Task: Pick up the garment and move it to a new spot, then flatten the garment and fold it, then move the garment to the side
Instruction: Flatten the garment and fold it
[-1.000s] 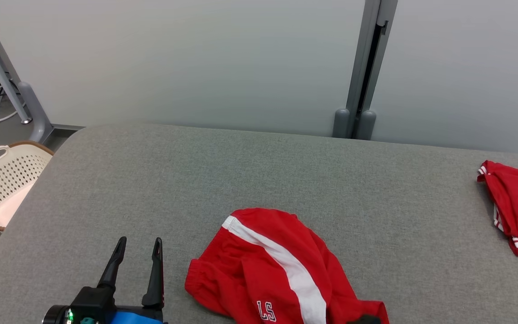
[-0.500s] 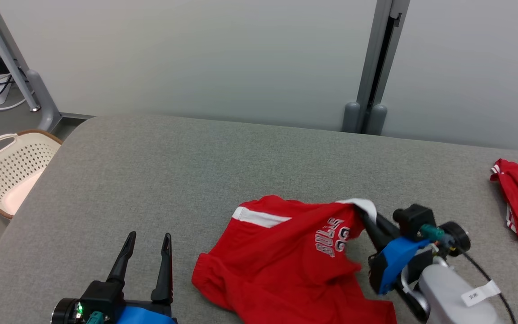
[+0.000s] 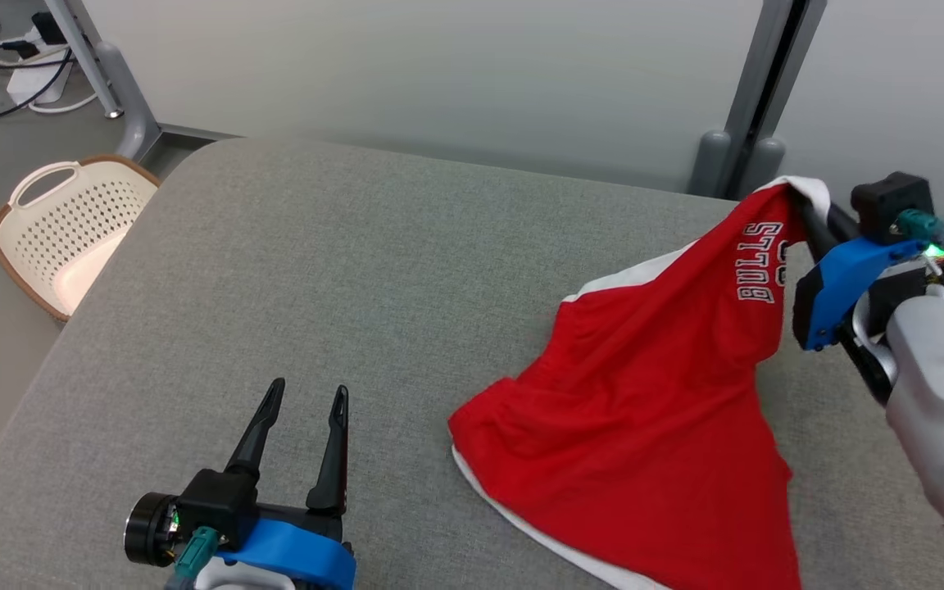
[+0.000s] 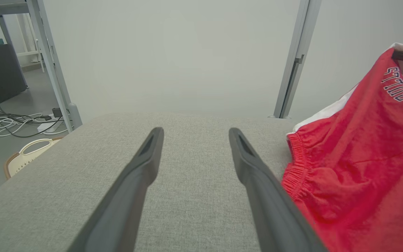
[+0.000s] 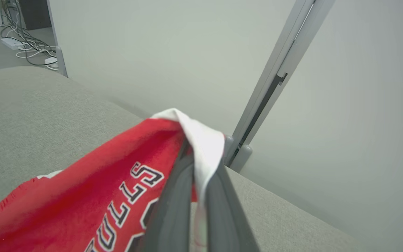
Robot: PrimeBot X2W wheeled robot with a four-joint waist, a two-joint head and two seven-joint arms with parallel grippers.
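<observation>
1 garment (image 3: pixel 644 410): red shorts, white trim, "BULLS" lettering; one corner is up in the air at the far right, the rest drapes down onto the table (image 3: pixel 357 246).
2 pincers: right pincer (image 3: pixel 806 215) clenched on the garment's white corner; left pincer (image 3: pixel 308 395) released, jaws wide, low over the near left of the table, apart from the garment.
1 basket (image 3: pixel 70 229): cream, perforated, on the floor off the table's left edge.
Head view: both pincers, most of the garment, whole basket.
Left wrist view: elastic waistband (image 4: pixel 297 164) bunched beside the left pincer, contact can't tell; cables (image 4: pixel 12 122) on the floor.
Right wrist view: white trim pinched between the two fingers (image 5: pixel 171 203), lettering just beside.
</observation>
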